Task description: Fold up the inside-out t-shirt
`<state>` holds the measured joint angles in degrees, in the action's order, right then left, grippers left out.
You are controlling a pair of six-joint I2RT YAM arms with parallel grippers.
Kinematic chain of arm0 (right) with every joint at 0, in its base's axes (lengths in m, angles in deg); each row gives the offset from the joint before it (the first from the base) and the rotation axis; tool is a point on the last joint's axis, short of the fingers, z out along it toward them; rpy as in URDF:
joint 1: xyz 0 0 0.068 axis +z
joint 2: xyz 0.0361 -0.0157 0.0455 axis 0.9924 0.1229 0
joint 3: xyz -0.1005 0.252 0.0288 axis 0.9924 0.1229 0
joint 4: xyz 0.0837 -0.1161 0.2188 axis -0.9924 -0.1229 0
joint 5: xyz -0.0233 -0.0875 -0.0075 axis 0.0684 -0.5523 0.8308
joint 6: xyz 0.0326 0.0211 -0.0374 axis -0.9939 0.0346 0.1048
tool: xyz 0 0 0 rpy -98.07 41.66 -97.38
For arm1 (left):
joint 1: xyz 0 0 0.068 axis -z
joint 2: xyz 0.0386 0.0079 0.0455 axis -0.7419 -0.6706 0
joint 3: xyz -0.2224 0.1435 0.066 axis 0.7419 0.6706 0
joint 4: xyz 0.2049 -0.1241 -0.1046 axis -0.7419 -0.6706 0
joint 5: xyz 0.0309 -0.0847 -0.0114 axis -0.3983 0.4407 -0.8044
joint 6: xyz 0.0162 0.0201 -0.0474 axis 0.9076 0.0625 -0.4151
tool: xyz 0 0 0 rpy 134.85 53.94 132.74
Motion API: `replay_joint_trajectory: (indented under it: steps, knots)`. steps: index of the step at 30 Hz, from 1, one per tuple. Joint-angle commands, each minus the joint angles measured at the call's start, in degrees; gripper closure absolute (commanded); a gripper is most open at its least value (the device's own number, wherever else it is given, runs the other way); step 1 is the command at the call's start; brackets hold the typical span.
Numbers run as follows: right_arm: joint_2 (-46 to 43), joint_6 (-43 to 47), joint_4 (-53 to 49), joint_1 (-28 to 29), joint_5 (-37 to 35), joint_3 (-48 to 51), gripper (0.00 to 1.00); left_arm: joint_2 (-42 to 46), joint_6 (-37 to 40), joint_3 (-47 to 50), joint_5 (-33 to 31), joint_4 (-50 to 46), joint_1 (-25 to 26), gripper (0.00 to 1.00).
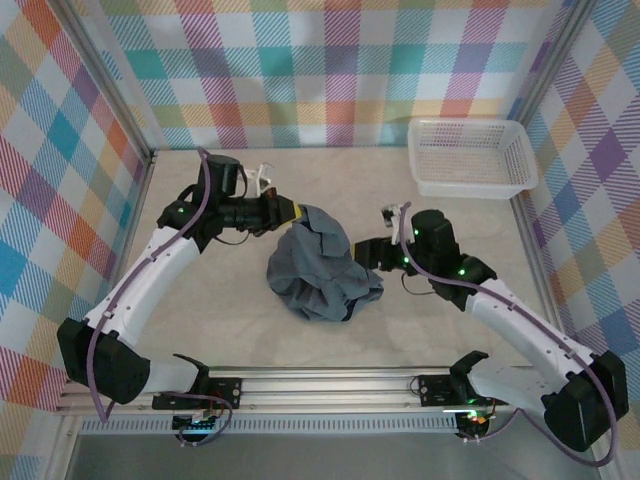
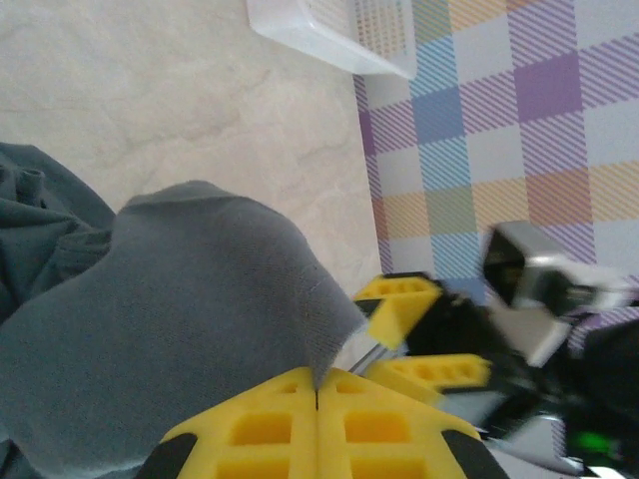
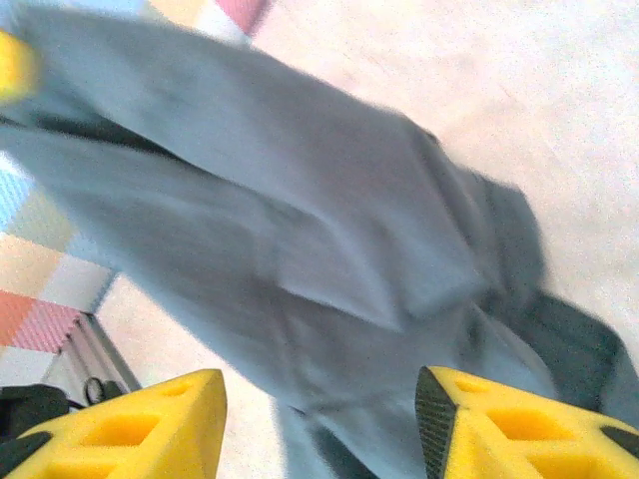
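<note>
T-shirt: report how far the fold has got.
Nothing looks folded: the t-shirt hangs bunched from the raised left gripper. In hand: the left gripper is shut on a cloth edge, and the right gripper stands open against the cloth. Remaining: spreading it flat and every fold.

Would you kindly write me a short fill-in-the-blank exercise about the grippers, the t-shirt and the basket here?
1. The left gripper is ___ on a fold of the t-shirt.
2. The right gripper faces the cloth with its jaws ___.
3. Seen from above, the white basket sits in the far ___ corner.

Missing words: shut; open; right.
</note>
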<state>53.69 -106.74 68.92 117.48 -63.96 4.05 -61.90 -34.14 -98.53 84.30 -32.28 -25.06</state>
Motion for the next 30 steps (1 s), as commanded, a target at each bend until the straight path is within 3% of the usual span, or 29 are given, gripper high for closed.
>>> replay_joint_trajectory:
  steps: [1,5,7,8,9,11,13,15,16,17,18,19,22,26,28,30]
  knots:
    - [4.7,7.4,-2.7,4.1,-4.9,-6.9,0.43,-0.2,1.9,-0.4,1.6,0.6,1.7,1.0]
    - [13.2,9.1,-1.0,6.4,-14.3,-11.1,0.34,-0.1,0.9,-1.8,1.3,2.5,2.9,1.0]
    - [17.0,8.1,-1.2,6.5,-19.2,-13.4,0.35,-0.3,0.8,-2.6,1.8,3.7,3.6,1.0]
    - [18.5,7.1,-3.1,6.5,-22.5,-15.2,0.4,-0.7,1.2,-3.2,2.3,4.0,4.0,1.0]
    - [19.5,6.6,-5.5,6.5,-25.4,-17.0,0.55,-1.1,1.8,-4.1,2.7,4.1,4.3,1.0]
    - [18.8,5.3,-10.4,6.3,-32.5,-19.0,0.96,-1.9,3.1,-5.4,2.7,3.5,5.2,1.0]
    - [15.1,1.8,-15.2,5.3,-40.5,-18.3,1.0,-2.6,4.8,-6.2,1.6,2.9,6.3,1.0]
    - [8.6,-2.5,-19.8,2.3,-43.7,-16.4,1.0,-3.6,6.9,-7.1,0.2,2.5,8.0,1.0]
    - [5.6,-3.1,-20.6,1.1,-42.8,-15.8,0.82,-4.3,7.4,-7.3,-0.2,2.8,8.8,1.0]
    - [2.1,-1.9,-20.6,-0.1,-40.0,-15.3,0.56,-5.3,7.8,-7.3,-0.6,3.6,10.0,1.0]
    - [-1.2,0.1,-20.2,-0.7,-36.9,-15.2,0.38,-6.6,7.9,-7.2,-1.6,4.7,11.6,1.0]
    - [-3.3,1.5,-20.1,-1.0,-35.4,-15.6,0.29,-8.2,7.9,-7.2,-2.4,5.8,13.1,1.0]
    - [-7.2,-1.7,-23.5,-2.5,-40.4,-20.5,0.22,-16.0,9.0,-10.3,-5.3,7.6,21.7,1.0]
    - [-3.5,-6.6,-31.8,-8.0,-44.0,-31.3,0.21,-24.9,14.0,-18.5,-9.6,8.3,34.9,0.98]
    - [-0.4,-6.2,-33.8,-10.3,-43.0,-34.5,0.2,-23.0,18.6,-17.7,-13.7,9.8,38.1,0.62]
    - [3.4,-4.1,-35.0,-12.3,-36.9,-37.3,0.19,-16.4,22.0,-13.3,-21.4,11.4,38.0,0.28]
